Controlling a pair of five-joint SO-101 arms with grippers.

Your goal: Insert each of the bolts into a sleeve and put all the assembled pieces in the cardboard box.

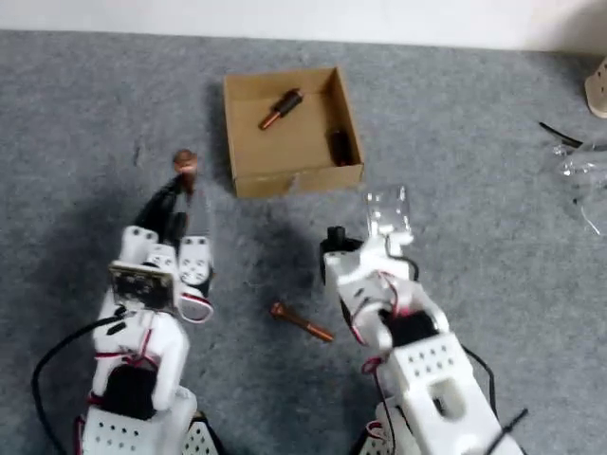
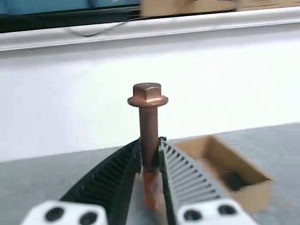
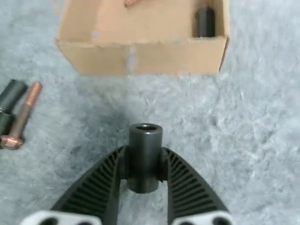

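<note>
My left gripper [image 1: 180, 194] [image 2: 150, 140] is shut on the shaft of a copper bolt [image 1: 185, 163] [image 2: 148, 117], held head-up above the carpet, left of the cardboard box [image 1: 289, 175] [image 2: 243, 187] [image 3: 140, 56]. My right gripper [image 1: 337, 248] [image 3: 144, 151] is shut on a black sleeve [image 1: 334, 237] [image 3: 145, 140], its open bore facing up, just in front of the box. Inside the box lie a bolt in a sleeve [image 1: 281, 107] and a dark piece [image 1: 339, 144] [image 2: 232, 178] [image 3: 205, 21]. A loose bolt [image 1: 302, 321] lies on the carpet between the arms.
The right wrist view shows a bolt [image 3: 21, 117] on the grey carpet beside a dark cylindrical piece [image 3: 11, 91]. Clear plastic items [image 1: 579, 161] and a pale object [image 1: 597, 85] sit at the far right. A white wall runs behind the box.
</note>
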